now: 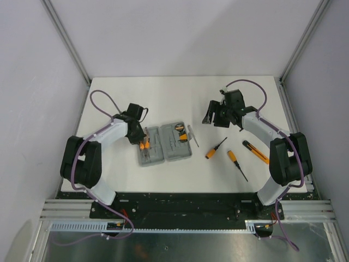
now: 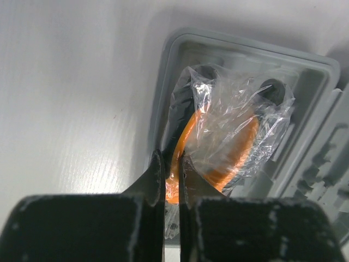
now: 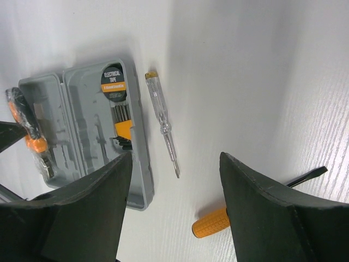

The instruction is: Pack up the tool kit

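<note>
The grey tool kit case (image 1: 177, 147) lies open in the middle of the table. My left gripper (image 1: 143, 143) hangs over its left half, shut on the orange-handled pliers (image 2: 218, 147), which are still in clear plastic wrap. In the left wrist view the fingers (image 2: 158, 174) pinch an orange handle above the case's rim (image 2: 163, 82). My right gripper (image 1: 215, 114) is open and raised, with nothing between its fingers. Its wrist view looks down on the case (image 3: 139, 180), the pliers (image 3: 30, 136) and a clear tester screwdriver (image 3: 162, 125).
An orange-handled screwdriver (image 1: 215, 148) lies right of the case, its handle (image 3: 210, 225) partly behind my right finger. A second screwdriver (image 1: 237, 165) and an orange-and-black tool (image 1: 255, 152) lie further right. The case's right half holds a tape roll (image 3: 113, 82) and hex keys.
</note>
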